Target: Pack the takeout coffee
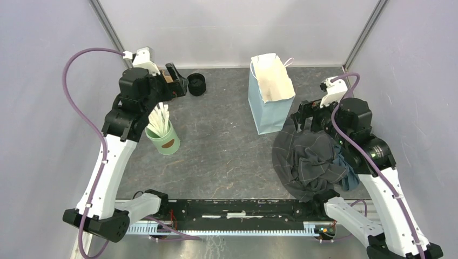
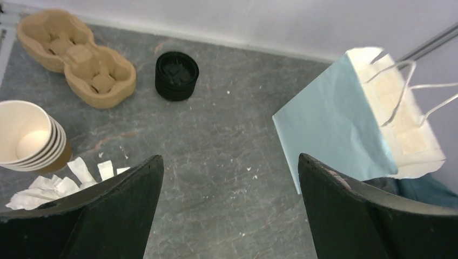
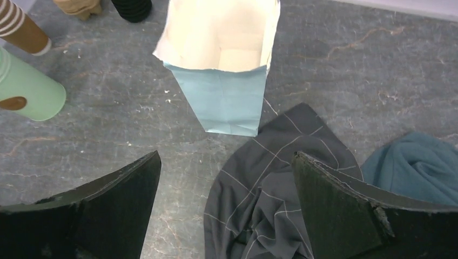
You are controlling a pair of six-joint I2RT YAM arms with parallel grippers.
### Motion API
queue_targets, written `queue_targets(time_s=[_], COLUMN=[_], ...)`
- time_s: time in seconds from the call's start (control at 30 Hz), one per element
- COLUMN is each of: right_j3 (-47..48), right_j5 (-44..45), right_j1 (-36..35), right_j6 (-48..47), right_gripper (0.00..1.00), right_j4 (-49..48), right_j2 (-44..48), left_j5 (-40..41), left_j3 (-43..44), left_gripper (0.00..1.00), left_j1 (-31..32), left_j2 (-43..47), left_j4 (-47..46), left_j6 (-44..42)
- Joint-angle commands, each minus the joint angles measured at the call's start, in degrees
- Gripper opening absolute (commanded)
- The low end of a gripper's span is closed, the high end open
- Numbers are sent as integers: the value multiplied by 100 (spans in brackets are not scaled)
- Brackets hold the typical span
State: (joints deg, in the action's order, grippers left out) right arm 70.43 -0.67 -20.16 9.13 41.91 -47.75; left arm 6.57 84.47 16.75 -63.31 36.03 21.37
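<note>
A light-blue paper bag is set open mid-table, a grey checked cloth heaped just beside it. The left gripper and right gripper are held wide apart, empty. Nested brown paper cups, unlidded, are seen near a pulp cup carrier and black lids.

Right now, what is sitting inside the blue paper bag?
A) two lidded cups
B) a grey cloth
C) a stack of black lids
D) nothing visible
D: the right wrist view looks down into the open blue paper bag and shows only its bare cream lining.
</note>
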Motion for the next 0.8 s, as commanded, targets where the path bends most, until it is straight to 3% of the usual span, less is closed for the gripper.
queue_targets(time_s=[0.0,0.53,0.77], right_j3=[-241,-694,-1005], right_j5=[301,250,-1170], right_j1=[-55,-119,-130], right_j6=[-36,-114,-172], right_gripper=[98,98,98], right_j4=[-164,-479,-507], right_j2=[87,318,-116], left_j5=[-352,-883,-909], left_j3=[-307,-299,82], left_gripper=[99,100,100], left_j1=[-76,319,652], left_j2=[-46,-729,-1545], left_j4=[-526,-583,-350], left_j6=[-130,-231,45])
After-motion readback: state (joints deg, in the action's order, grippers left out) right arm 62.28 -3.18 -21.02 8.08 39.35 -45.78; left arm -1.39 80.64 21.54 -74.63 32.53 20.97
